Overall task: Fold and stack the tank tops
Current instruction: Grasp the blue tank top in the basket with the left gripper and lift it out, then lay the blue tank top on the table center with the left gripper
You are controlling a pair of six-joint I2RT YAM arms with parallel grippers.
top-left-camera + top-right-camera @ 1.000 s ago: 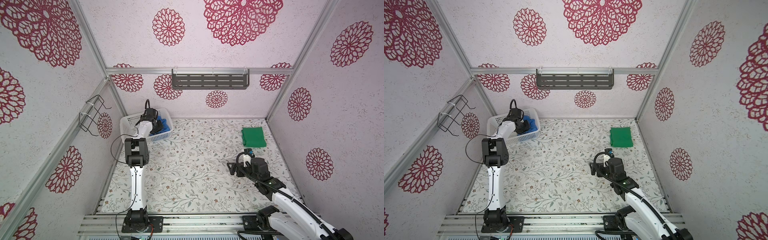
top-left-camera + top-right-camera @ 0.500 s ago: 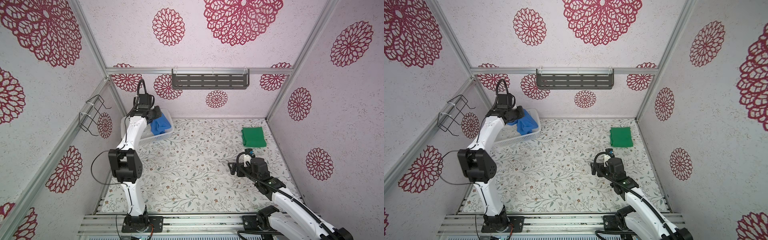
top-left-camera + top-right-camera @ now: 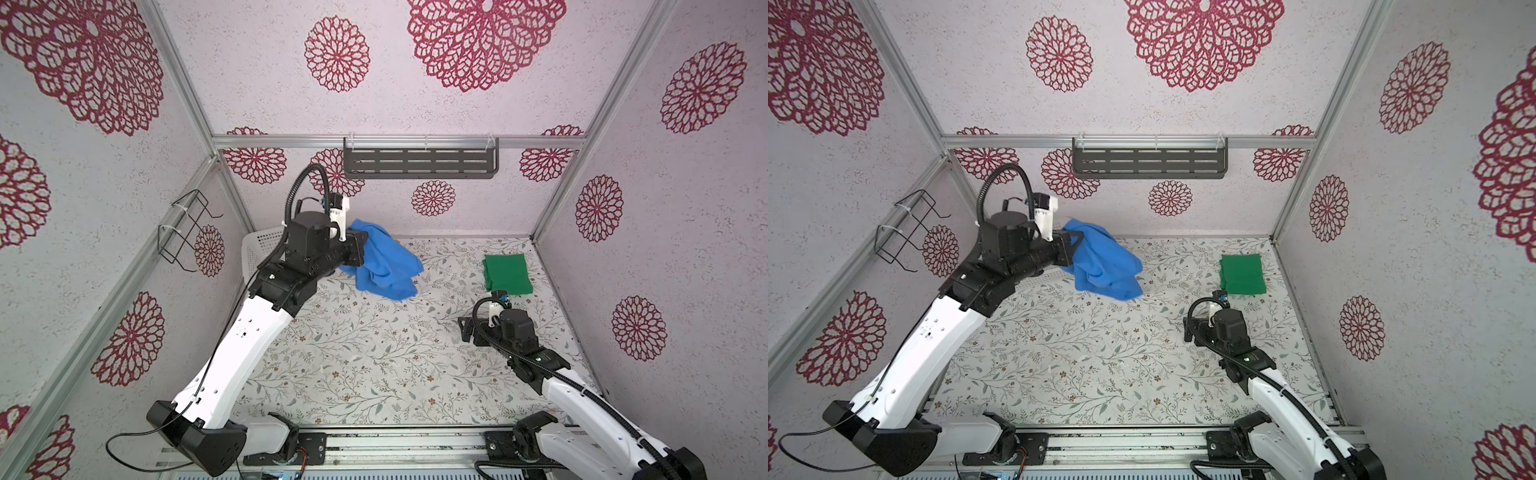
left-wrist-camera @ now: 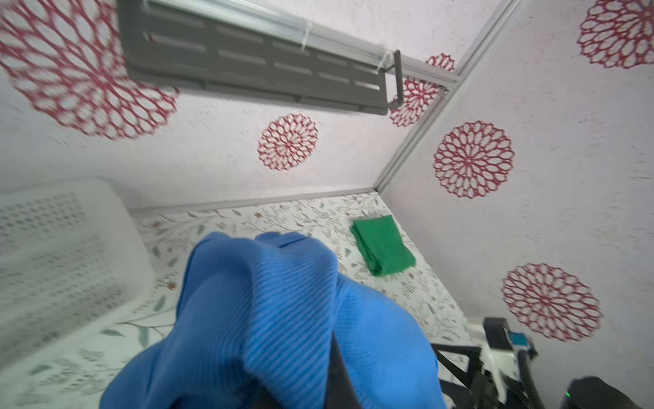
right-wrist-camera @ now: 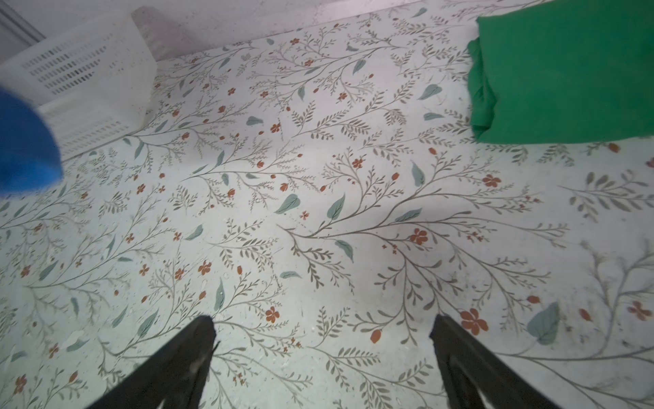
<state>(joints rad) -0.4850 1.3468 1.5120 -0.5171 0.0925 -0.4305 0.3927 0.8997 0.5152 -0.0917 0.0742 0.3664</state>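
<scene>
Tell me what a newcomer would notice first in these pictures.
A bunched blue tank top dangles from the shut left claw at the back left, above the floral table. A folded green tank top lies at the back right, with the open right claw empty just in front.

Your two top views look down from high at the near edge toward the far wall (image 3: 478, 208), both covering the whole table (image 3: 374, 353). Your left wrist camera sits close behind the blue tank top (image 4: 283, 318), facing far right. Your right wrist camera hangs low over the table, facing far. Both wrist views share the green tank top (image 4: 384, 246) and basket (image 4: 53, 248).
</scene>
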